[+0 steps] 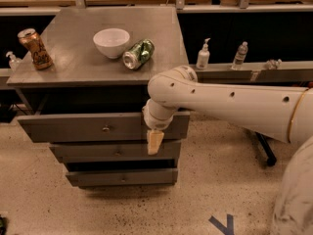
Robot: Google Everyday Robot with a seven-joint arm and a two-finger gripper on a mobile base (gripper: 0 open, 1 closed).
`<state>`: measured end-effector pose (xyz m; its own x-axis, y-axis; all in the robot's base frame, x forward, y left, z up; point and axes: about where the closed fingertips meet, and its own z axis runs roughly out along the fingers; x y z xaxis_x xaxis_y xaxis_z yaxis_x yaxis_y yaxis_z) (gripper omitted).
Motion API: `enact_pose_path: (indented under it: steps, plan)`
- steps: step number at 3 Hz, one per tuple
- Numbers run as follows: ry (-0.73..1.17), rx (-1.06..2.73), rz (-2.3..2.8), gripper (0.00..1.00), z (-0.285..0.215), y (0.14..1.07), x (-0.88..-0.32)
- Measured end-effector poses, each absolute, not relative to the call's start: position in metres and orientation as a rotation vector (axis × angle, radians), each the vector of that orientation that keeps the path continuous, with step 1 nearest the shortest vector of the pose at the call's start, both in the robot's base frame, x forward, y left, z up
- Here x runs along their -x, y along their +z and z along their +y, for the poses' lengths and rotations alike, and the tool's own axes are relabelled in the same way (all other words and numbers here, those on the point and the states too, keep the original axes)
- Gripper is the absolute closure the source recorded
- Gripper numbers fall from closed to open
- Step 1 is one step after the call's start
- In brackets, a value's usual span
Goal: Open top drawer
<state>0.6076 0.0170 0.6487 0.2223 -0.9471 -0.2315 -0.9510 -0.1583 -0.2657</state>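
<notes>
The top drawer (68,127) is the widest grey front of the cabinet, with a small round knob (105,128) at its centre. A dark gap shows between it and the cabinet top (73,62). It stands a little forward of the two lower drawers (112,151). My gripper (155,142) hangs from the white arm (225,102) and points down. It is against the right end of the top drawer's front, well to the right of the knob, and its tan tip overlaps the drawer's lower edge.
On the cabinet top are a white bowl (111,41), a green can on its side (139,53) and a brown can upright at the left (36,48). Bottles (203,55) stand on a shelf to the right. Speckled floor lies in front.
</notes>
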Motion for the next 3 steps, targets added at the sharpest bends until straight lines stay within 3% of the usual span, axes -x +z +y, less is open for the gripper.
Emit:
enact_pose_path:
  steps: [3]
  plan:
    - [0.198,2.129,1.759,0.23,0.023,0.651,-0.516]
